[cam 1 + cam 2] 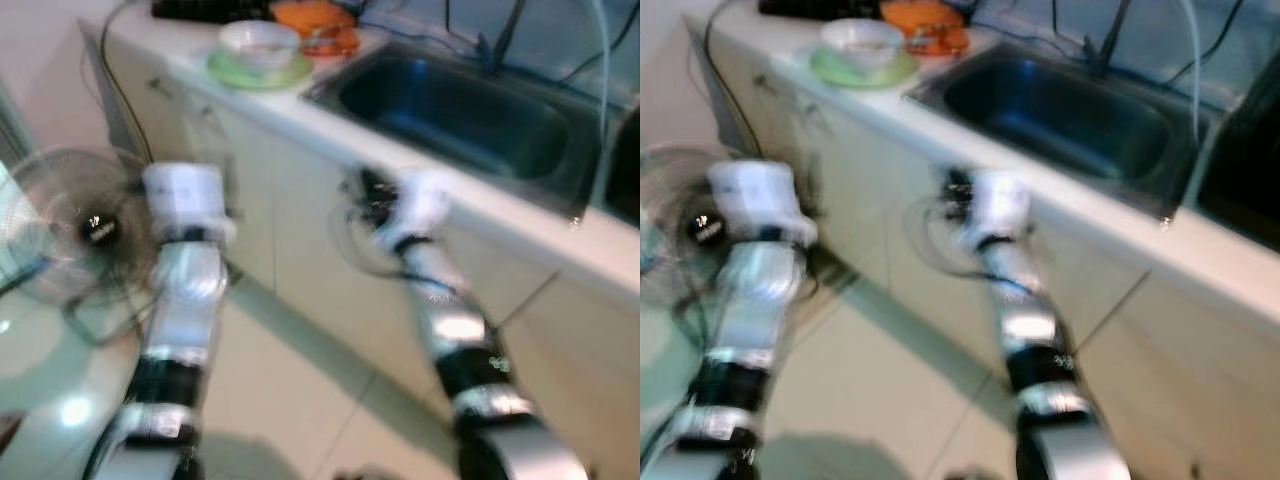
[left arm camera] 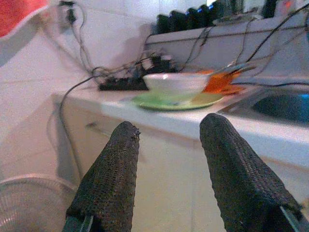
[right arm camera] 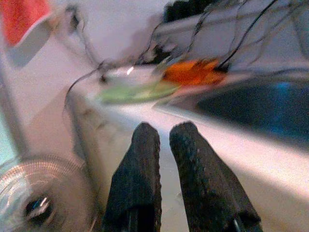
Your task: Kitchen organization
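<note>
Both silver arms reach forward toward a white kitchen desk (image 1: 300, 115) with pale cabinet fronts below it; the head views are blurred. The left pincer (image 2: 166, 145) hangs in front of the cabinet, a little higher than the desk top, its two black fingers (image 2: 113, 174) standing well apart with nothing between them; the right pincer (image 3: 164, 145) is also held in front of the cabinet face, closer to the sink, its fingers drawn nearly together with only a thin gap and nothing held in it.

On the desk, toward the robot's left, a white bowl (image 1: 258, 42) sits on a green plate (image 1: 262, 72); just behind and beside the plate lies an orange thing (image 1: 318, 22), too blurred to name; a dark strip with cables (image 2: 123, 84) rests farther back against the wall. To the right of the plate a dark steel sink (image 1: 450, 115) is set into the desk; black cables (image 1: 500, 40) trail down behind it.

On the tiled floor (image 1: 290, 390) at the robot's left stands a round wire-caged fan (image 1: 85, 230), near the left arm; a dark cable (image 1: 110, 80) runs down the end of the cabinet toward it. In the left wrist view a red-and-white thing (image 2: 19, 17) shows high on the wall side; what it is cannot be told.
</note>
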Motion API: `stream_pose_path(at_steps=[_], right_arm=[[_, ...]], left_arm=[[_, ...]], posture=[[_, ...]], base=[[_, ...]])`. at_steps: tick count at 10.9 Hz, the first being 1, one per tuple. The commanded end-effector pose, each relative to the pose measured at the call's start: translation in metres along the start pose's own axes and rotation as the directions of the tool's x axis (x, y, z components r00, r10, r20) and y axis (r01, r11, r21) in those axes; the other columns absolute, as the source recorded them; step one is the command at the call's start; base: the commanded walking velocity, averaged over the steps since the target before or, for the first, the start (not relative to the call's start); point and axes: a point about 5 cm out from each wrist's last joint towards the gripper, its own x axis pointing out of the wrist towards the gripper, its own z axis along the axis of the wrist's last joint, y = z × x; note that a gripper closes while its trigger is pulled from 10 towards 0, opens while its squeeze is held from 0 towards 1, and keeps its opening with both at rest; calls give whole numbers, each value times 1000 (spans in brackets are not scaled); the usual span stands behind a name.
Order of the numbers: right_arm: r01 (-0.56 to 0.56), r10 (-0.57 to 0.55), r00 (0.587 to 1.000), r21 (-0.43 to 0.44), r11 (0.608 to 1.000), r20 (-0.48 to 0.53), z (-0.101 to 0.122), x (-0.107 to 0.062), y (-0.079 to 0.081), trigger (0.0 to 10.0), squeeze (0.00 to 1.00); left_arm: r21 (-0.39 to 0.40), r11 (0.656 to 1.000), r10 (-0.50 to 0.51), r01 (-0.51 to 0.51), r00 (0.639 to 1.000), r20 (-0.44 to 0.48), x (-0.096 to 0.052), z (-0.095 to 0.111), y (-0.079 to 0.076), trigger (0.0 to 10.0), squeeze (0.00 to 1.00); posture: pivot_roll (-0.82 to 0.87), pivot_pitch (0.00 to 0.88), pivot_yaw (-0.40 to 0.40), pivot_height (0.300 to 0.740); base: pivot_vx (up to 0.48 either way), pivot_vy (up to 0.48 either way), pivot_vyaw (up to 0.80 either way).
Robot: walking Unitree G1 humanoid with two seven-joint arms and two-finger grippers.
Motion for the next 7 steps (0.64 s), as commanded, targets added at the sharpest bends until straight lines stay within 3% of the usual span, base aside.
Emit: stream_pose_path(at_steps=[1, 7], right_arm=[[-33, 33, 999, 12, 999, 19, 4, 5, 11, 10000, 0], [-41, 41, 999, 11, 999, 35, 6, 6, 14, 10000, 0]], left_arm=[[10, 1000, 23, -24, 1000, 18, 4, 5, 10, 10000, 0], [4, 1000, 14, -14, 1000, 24, 5, 6, 8, 10000, 0]], posture=[[60, 65, -69, 740], [57, 62, -68, 740]], base=[[401, 0, 0], [400, 0, 0]])
